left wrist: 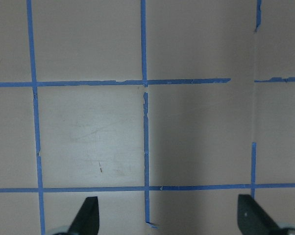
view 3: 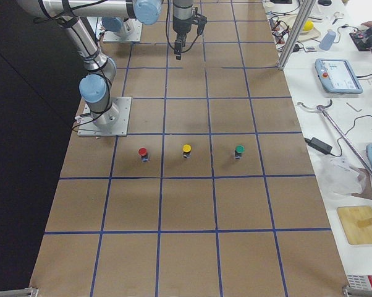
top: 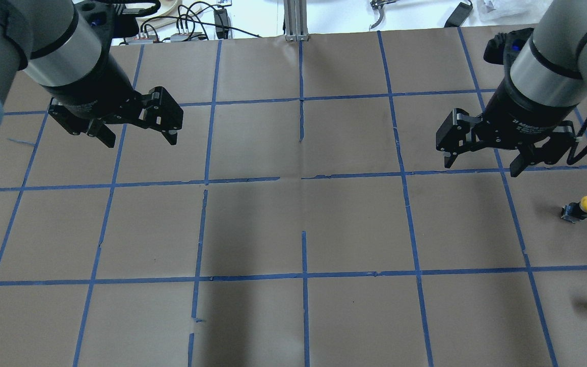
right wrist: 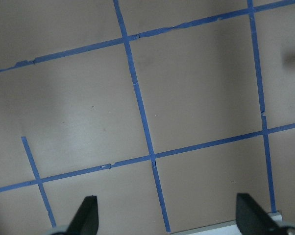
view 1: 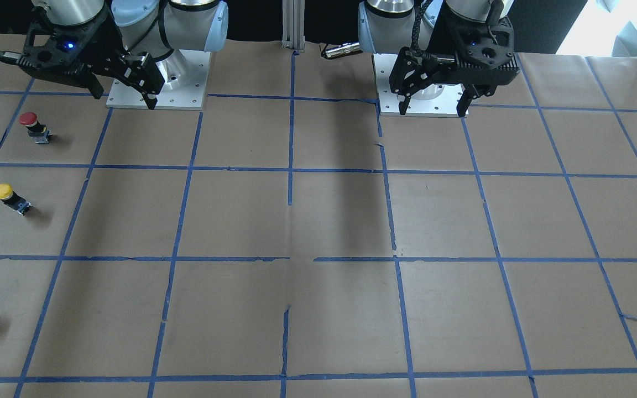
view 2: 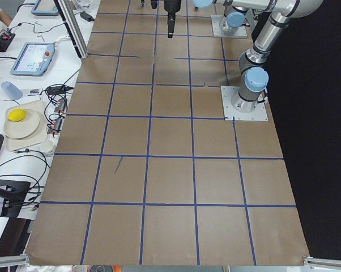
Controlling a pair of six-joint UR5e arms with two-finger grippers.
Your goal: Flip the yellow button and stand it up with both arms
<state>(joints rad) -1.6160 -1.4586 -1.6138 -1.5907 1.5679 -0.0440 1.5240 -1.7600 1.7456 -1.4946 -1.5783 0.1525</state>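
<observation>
Overhead looks down from behind the robot point(view 1: 191, 25); the front view faces it across the table point(view 1: 329, 221). Side views watch from each end, far off; wrist cameras look closely down. All share the table.

Three buttons in a row beside the right arm's base plate

We see the middle button point(view 1: 9, 197) on the table point(view 1: 318, 221), forward and rightward of the right arm's base plate point(view 1: 183, 91). Another button point(view 1: 33, 126) sits nearer the plate, and a third button point(view 3: 238, 150) lies farther forward. The right gripper point(top: 482, 168) hangs near the plate, the left gripper point(top: 140, 141) well to its left.
</observation>
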